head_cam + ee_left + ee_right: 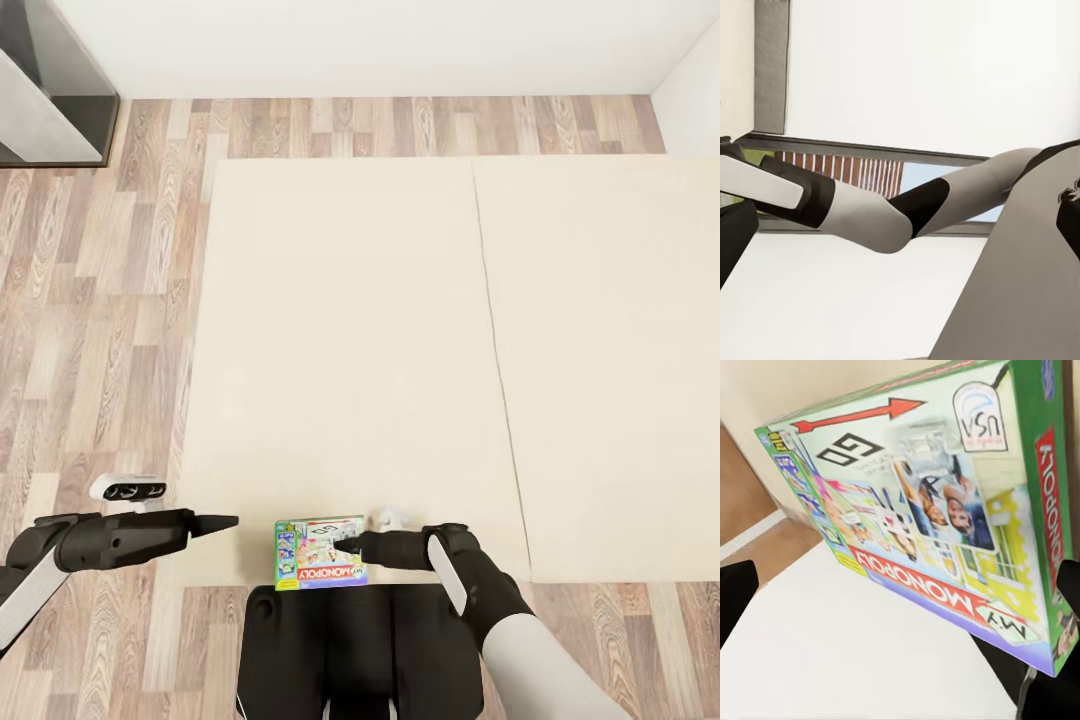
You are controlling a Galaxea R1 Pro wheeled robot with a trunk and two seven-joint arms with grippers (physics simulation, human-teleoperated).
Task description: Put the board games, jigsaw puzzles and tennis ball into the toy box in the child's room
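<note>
A Monopoly board game [320, 553] lies flat at the near edge of the bed [350, 330], a cream two-part mattress. My right gripper [345, 545] reaches over this box from the right with its tip above the lid. In the right wrist view the board game [930, 510] sits close up between the spread fingers [736, 592], which stand apart from it, so the gripper is open. Left of the box, my left gripper [228, 521] hovers over the mattress corner. It points right, open and holding nothing.
Wood-plank floor [100, 300] runs along the bed's left side and far end, up to a white wall. A dark grey piece of furniture [50, 90] stands at the far left. My base [340, 650] is against the bed's near edge. The left wrist view looks across my right arm [870, 217].
</note>
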